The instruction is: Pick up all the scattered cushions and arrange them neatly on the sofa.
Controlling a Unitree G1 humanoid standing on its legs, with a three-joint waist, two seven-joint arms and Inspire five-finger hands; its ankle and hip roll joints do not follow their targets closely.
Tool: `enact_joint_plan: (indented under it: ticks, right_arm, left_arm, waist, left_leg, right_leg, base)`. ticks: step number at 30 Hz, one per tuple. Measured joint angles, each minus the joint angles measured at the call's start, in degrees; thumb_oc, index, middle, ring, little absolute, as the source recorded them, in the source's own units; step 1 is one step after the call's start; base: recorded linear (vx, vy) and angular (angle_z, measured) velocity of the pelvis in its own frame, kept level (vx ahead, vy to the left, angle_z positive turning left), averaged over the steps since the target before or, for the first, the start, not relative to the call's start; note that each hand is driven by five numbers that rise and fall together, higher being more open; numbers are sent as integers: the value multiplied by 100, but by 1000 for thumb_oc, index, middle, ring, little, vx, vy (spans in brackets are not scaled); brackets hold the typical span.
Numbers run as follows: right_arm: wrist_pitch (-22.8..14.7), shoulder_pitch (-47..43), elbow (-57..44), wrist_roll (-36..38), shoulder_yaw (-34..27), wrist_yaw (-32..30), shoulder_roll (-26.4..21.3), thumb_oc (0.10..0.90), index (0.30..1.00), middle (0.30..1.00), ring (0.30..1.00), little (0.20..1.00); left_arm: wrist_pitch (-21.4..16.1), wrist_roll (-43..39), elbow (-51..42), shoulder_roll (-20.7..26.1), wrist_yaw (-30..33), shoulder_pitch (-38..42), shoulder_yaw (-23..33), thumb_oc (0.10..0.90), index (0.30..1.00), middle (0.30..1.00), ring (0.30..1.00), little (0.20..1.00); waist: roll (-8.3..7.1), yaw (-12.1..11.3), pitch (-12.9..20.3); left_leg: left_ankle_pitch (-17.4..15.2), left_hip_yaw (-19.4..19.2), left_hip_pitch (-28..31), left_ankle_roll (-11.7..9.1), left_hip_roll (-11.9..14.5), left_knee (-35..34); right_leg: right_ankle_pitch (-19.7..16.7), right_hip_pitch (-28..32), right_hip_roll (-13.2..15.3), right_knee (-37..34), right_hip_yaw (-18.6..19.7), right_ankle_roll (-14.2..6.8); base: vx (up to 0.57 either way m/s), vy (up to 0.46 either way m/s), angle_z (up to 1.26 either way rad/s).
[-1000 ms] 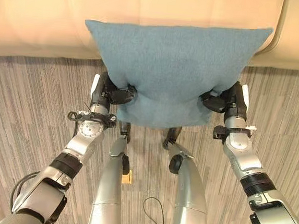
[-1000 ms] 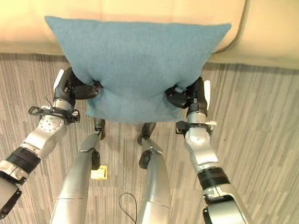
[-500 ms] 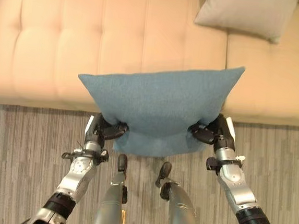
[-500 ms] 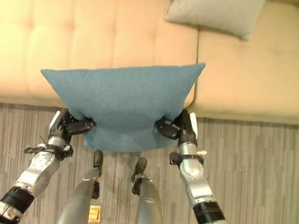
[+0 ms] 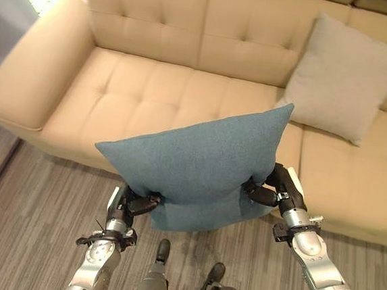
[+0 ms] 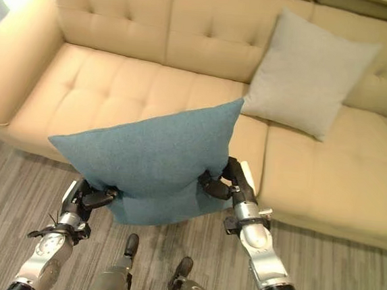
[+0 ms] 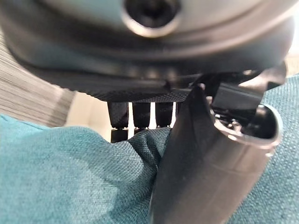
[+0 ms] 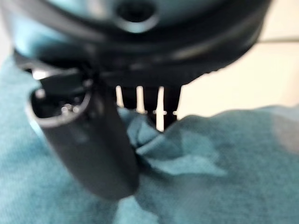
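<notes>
The blue cushion now hangs higher than a second ago, lifted at the front edge of the sofa, still partly over the floor. The sofa is beige and tufted, its arm at the left end. A grey cushion leans against the backrest toward the right, just beyond the blue cushion's upper corner. The left hand pinches the cushion's lower left edge between thumb and fingers; the right hand pinches the lower right edge the same way, bunching the fabric.
</notes>
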State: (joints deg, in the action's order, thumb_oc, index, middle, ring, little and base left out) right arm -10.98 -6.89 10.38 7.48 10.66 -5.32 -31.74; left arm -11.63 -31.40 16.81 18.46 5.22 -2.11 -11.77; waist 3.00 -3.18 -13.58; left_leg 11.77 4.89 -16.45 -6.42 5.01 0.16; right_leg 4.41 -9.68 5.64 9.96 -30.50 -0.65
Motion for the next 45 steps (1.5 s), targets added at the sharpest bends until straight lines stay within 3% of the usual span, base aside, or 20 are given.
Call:
enact_joint_plan:
  ticks: [2,3,5,7,12,13,15,16,17,18,24,26,29,33,34,35,39,42,44,45]
  right_arm:
    - [26,10,2,-20,1,74,-93,400,300,300,300,300]
    - [30,86,-41,-22,3,126,-76,400,300,300,300,300]
    - [43,245,-115,-46,-43,150,-115,400,300,300,300,300]
    - [100,339,-118,-48,-88,146,-32,400,300,300,300,300]
    - [215,441,-119,-55,-122,191,349,400,300,300,300,300]
    - [211,495,-154,-58,-130,250,359,400,300,300,300,300]
    - [199,625,-233,-62,-83,296,384,400,300,300,300,300]
    - [205,627,-231,-65,-41,338,382,400,300,300,300,300]
    - [203,619,-232,-67,-14,389,395,400,300,300,300,300]
    - [203,633,-221,-68,11,401,401,400,300,300,300,300]
    - [216,668,-145,-65,-15,398,343,400,300,300,300,300]
    - [220,728,-152,-63,-86,433,320,400,300,300,300,300]
    - [211,812,-176,-60,-174,500,294,400,300,300,300,300]
    - [211,850,-174,-59,-226,501,298,400,300,300,300,300]
    - [212,890,-175,-59,-258,500,310,400,300,300,300,300]
    - [213,966,-175,-59,-268,496,316,400,300,300,300,300]
    - [238,1030,-174,-59,-285,444,358,400,300,300,300,300]
    - [270,1070,-196,-64,-271,429,396,400,300,300,300,300]
    - [270,1180,-234,-63,-269,432,364,400,300,300,300,300]
    - [292,1207,-214,-63,-260,431,524,400,300,300,300,300]
  left_arm:
    - [1,-3,14,-15,-82,-75,-1,400,300,300,300,300]
    - [9,-1,54,16,-102,-109,-7,400,300,300,300,300]
    - [14,6,81,1,-118,-152,-69,400,300,300,300,300]
    - [11,23,40,-27,-232,-334,-86,400,300,300,300,300]
    - [56,226,56,111,-230,-338,29,400,300,300,300,300]
    - [54,232,45,82,-231,-332,54,400,300,300,300,300]
    - [55,273,59,247,-224,-217,103,400,300,300,300,300]
    - [51,336,53,358,-226,-183,121,400,300,300,300,300]
    - [53,350,53,467,-225,-163,132,400,300,300,300,300]
    - [61,353,65,492,-224,-183,124,400,300,300,300,300]
    - [73,471,102,490,-226,-180,1,400,300,300,300,300]
    - [75,473,80,507,-235,-243,-65,400,300,300,300,300]
    - [77,474,14,419,-294,-395,-69,400,300,300,300,300]
    - [82,473,35,350,-340,-461,-73,400,300,300,300,300]
    - [90,473,43,343,-342,-469,-116,400,300,300,300,300]
    - [90,474,67,338,-346,-479,-146,400,300,300,300,300]
    - [91,586,89,331,-353,-431,-148,400,300,300,300,300]
    - [211,647,104,337,-352,-465,-156,400,300,300,300,300]
    - [264,682,81,317,-355,-542,-160,400,300,300,300,300]
    - [274,689,74,383,-356,-563,-145,400,300,300,300,300]
  waist:
    - [17,-41,48]
    - [-200,-7,57]
    - [-281,168,98]
    - [-215,236,278]
    - [-555,260,385]
    - [-576,299,386]
    - [-515,625,375]
    - [-631,644,403]
    - [-733,607,420]
    - [-729,596,409]
    - [-593,603,330]
    - [-549,592,329]
    - [-464,524,335]
    - [-514,568,347]
    - [-536,575,337]
    - [-597,564,324]
    - [-815,545,255]
    - [-845,510,258]
    - [-668,552,357]
    - [-812,577,482]
  left_leg:
    - [-478,-866,31,308,114,13]
    - [-705,-1451,2,562,108,329]
    - [-775,-2033,140,507,136,485]
    - [-711,-1958,610,378,211,239]
    - [-844,-1926,821,699,-220,201]
    - [-863,-1778,864,815,-343,171]
    - [-774,-1172,827,966,-432,8]
    - [-656,-1126,838,901,-525,-110]
    - [-645,-1082,829,924,-608,-152]
    - [-638,-919,821,941,-649,-165]
    - [-382,-20,775,737,-500,-259]
    - [-375,338,801,662,-448,-278]
    - [-435,444,616,460,-381,95]
    - [-371,81,381,170,-317,376]
    - [-380,-348,276,168,-275,523]
    - [-597,-751,226,454,-280,760]
    - [-799,-731,123,454,-388,699]
    - [-783,-690,116,492,-380,370]
    - [-650,-663,404,514,-278,257]
    - [-474,-797,502,638,-352,224]
  right_leg:
    - [100,13,39,40,-142,133]
    - [100,8,295,90,-134,131]
    - [33,215,472,25,-246,-13]
    - [-8,346,439,24,-169,-221]
    - [-118,393,906,343,195,-506]
    - [-60,230,1027,848,625,-489]
    - [606,-93,349,1014,2797,-893]
    - [615,-242,239,934,2989,-907]
    - [556,-387,169,851,3014,-814]
    - [351,-374,54,747,3075,-414]
    - [612,-348,-260,927,3075,-530]
    - [264,-102,-481,471,3091,-150]
    - [254,38,-567,469,2683,-2]
    - [557,-104,-568,871,2398,265]
    - [587,-113,-499,903,2280,399]
    - [686,-94,-448,933,2301,518]
    - [637,-99,-372,773,2578,570]
    - [387,221,-450,283,2844,292]
    - [432,459,-604,199,2987,109]
    - [545,401,-515,351,3239,-23]
  base:
    - [104,153,41]
    - [119,149,21]
    - [127,191,43]
    - [121,202,1]
    - [103,206,14]
    - [132,212,45]
    - [129,77,124]
    - [87,4,118]
    - [115,-21,62]
    - [115,-21,42]
    - [97,-71,80]
    - [111,-133,90]
    - [40,-85,58]
    - [72,-35,53]
    - [152,21,37]
    - [200,31,30]
    - [154,36,1]
    - [287,152,-50]
    - [232,197,-79]
    - [126,122,-84]
